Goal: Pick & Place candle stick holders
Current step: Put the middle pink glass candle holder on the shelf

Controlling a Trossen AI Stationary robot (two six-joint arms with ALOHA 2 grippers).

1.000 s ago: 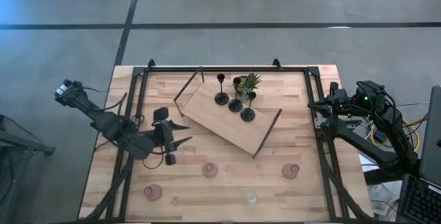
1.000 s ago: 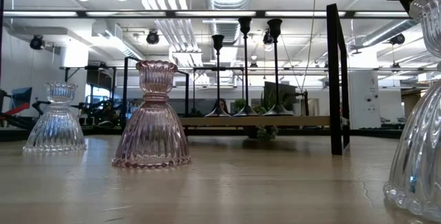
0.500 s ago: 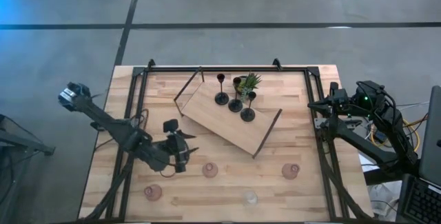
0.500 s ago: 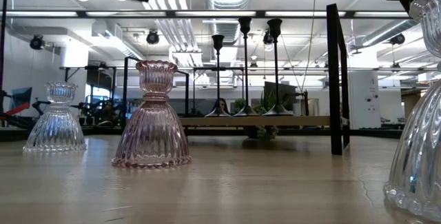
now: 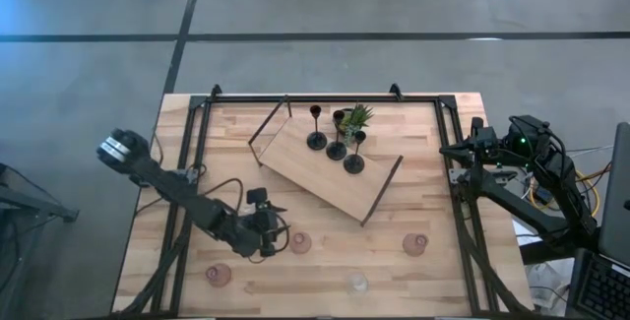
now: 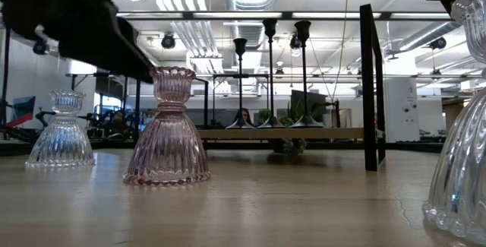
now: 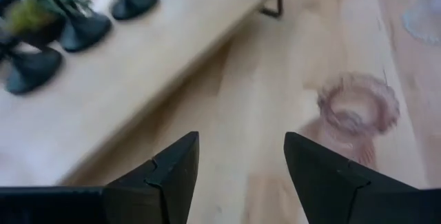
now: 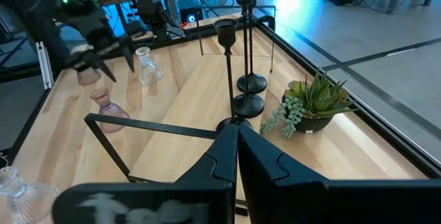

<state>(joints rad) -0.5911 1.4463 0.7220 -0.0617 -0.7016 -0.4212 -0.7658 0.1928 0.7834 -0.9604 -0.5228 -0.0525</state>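
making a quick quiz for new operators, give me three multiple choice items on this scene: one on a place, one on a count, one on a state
1. Where do the black holders stand?
A. on the wooden board
B. on the floor
C. in the right claw

2. How many black holders are there?
A. one
B. three
C. six

3. How is the left claw?
A. shut on a cup
B. out of view
C. open, beside the pink cup

Key:
1 A, the high view shows their bases on the board.
2 B, three stems show.
3 C, its fingers stand apart, holding nothing.
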